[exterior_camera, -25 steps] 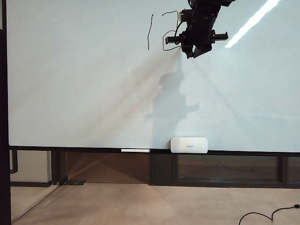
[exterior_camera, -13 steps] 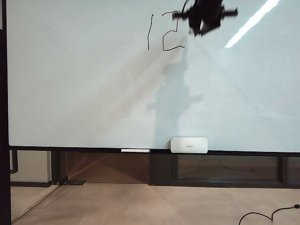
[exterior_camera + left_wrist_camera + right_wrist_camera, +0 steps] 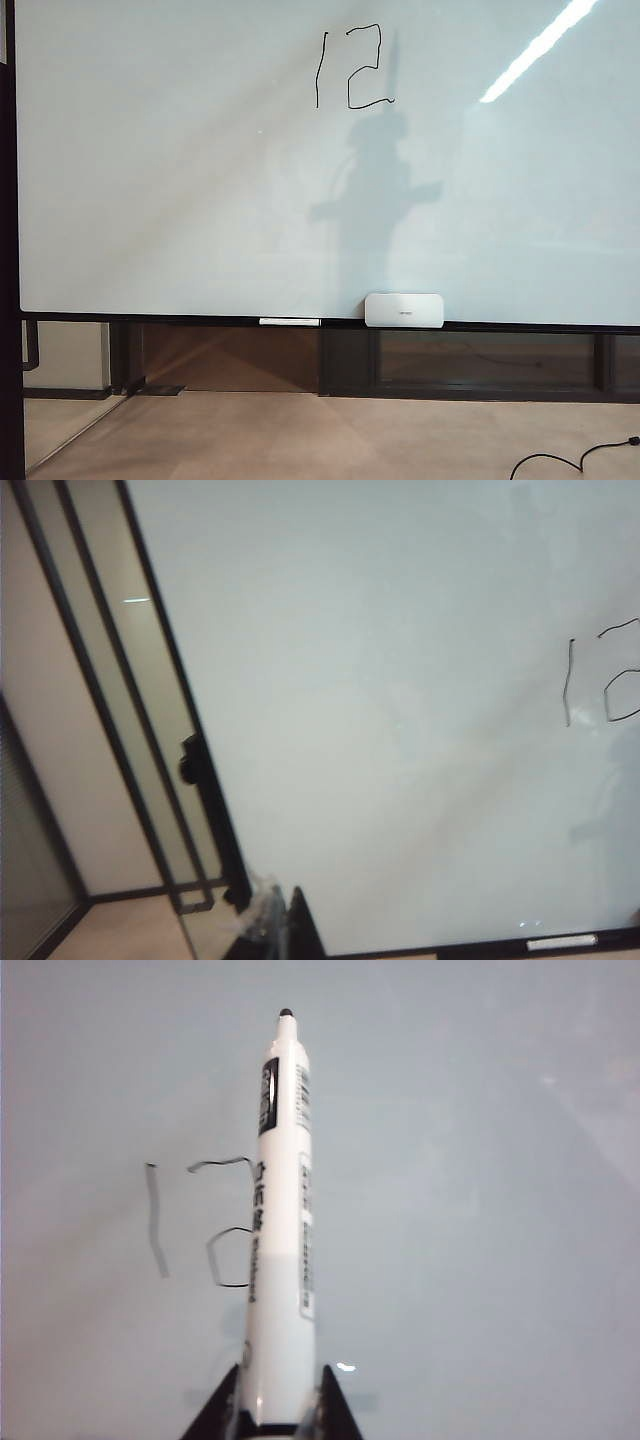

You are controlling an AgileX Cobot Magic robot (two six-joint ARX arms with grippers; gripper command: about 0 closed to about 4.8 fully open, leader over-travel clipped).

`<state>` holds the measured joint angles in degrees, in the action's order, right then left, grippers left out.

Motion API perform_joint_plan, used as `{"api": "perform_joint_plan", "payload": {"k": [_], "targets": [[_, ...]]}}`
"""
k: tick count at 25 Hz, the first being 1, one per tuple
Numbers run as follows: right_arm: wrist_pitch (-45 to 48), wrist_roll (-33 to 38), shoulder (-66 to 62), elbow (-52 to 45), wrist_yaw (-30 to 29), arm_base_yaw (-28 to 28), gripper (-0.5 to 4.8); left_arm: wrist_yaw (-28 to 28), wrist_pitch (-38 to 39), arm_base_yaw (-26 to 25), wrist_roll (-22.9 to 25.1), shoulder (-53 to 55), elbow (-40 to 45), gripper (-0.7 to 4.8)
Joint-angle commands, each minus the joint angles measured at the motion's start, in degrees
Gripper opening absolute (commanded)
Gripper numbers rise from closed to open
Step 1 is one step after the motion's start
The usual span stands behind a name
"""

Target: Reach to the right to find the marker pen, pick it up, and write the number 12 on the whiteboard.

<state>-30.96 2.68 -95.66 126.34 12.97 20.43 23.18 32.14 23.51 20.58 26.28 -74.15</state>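
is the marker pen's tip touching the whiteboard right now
No. In the right wrist view the marker pen, held in the right gripper, has its black tip clear of the whiteboard, with the written 12 well behind it.

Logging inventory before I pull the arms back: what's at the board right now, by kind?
Whiteboard: 1
Marker pen, shut in the right pincer: 1
White box on the ledge: 1
Thin white stick on the ledge: 1
Total: 4
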Motion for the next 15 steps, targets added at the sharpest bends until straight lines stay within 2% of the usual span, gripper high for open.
{"api": "perform_joint_plan", "payload": {"k": [1,4,9,11,12,15], "targets": [[-3.0,-0.1,5.2,0.2,-2.8,0.5,-0.02,0.2,6.4,0.0,-0.2,-1.2,-3.0,-0.05],[-4.6,-0.2,12.2,-0.2,-2.8,2.9,-0.02,0.3,8.9,-0.1,-1.1,-3.7,-4.7,-0.05],[-10.3,-0.2,21.1,-0.3,-5.2,3.4,-0.02,2.7,14.9,-0.4,-1.1,-5.6,-6.4,-0.05],[-14.0,-0.2,25.1,-1.1,-5.2,3.6,-0.02,2.5,18.1,-0.4,-3.8,-6.9,-6.5,-0.05],[-15.0,-0.2,27.9,-2.5,-5.2,3.6,-0.02,2.6,19.3,-0.4,-4.9,-8.0,-6.5,-0.05],[-15.5,0.1,34.3,-7.5,-5.2,3.6,-0.02,3.0,19.7,-0.5,-4.4,-10.1,-6.5,-0.05]]}}
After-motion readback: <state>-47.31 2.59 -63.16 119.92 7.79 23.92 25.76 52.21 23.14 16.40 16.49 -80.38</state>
